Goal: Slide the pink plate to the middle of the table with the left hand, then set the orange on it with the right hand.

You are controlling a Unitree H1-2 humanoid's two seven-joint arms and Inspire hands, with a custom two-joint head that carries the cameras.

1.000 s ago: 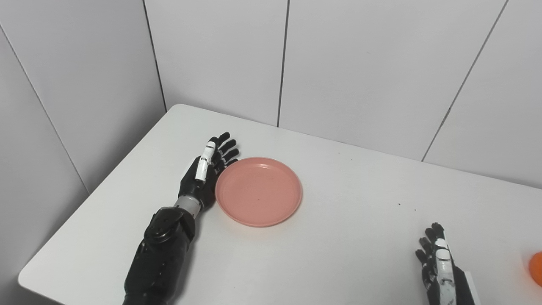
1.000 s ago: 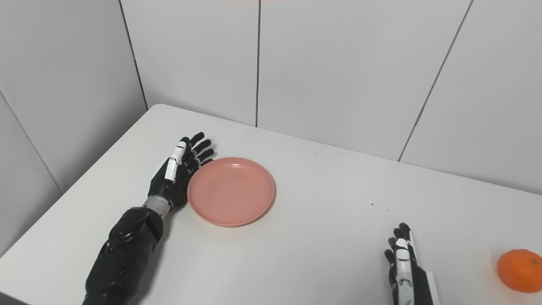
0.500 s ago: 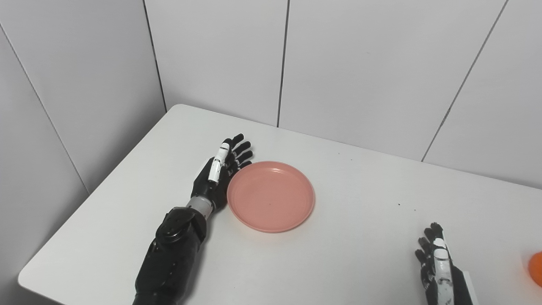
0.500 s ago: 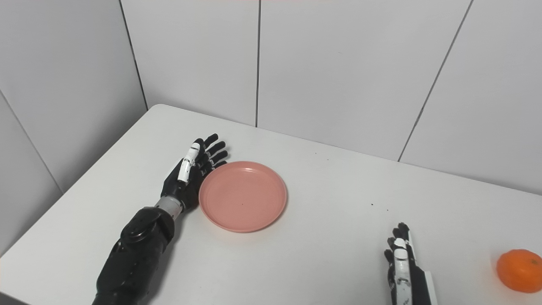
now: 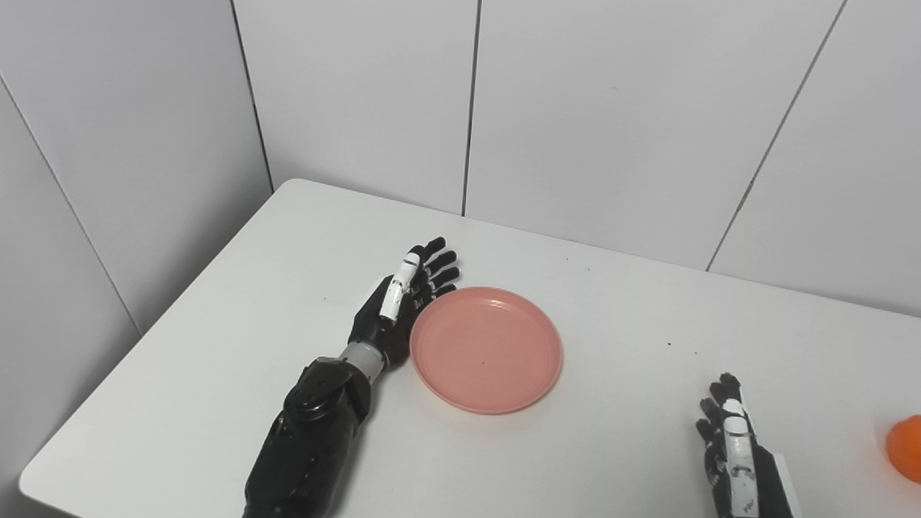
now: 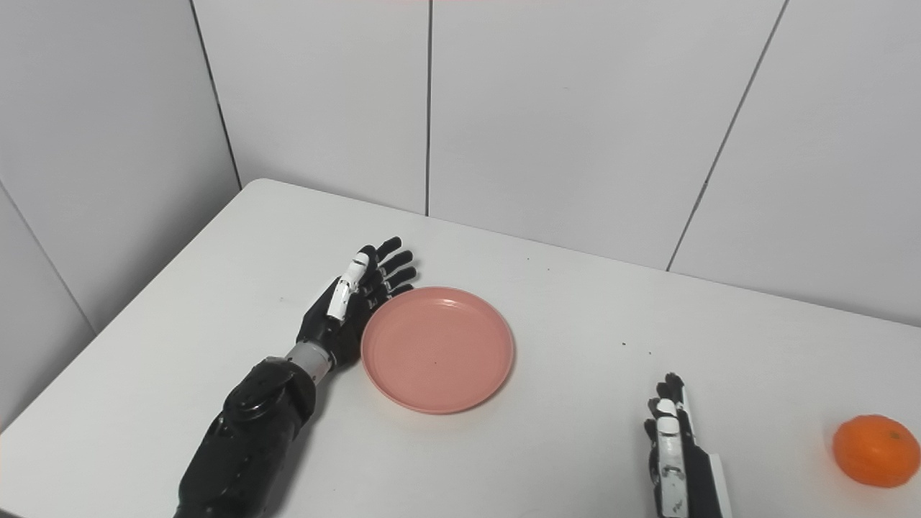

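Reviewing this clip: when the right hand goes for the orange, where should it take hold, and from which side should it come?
Probably from above, fingers and thumb around the widest part of the orange. It is round, sits alone on the bare table right of the open right hand, and nothing crowds it. The left hand is flat against the pink plate.

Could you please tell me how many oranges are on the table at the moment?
1. The orange sits near the table's right edge, right of the right robot hand and apart from the pink plate. Nothing appears hidden.
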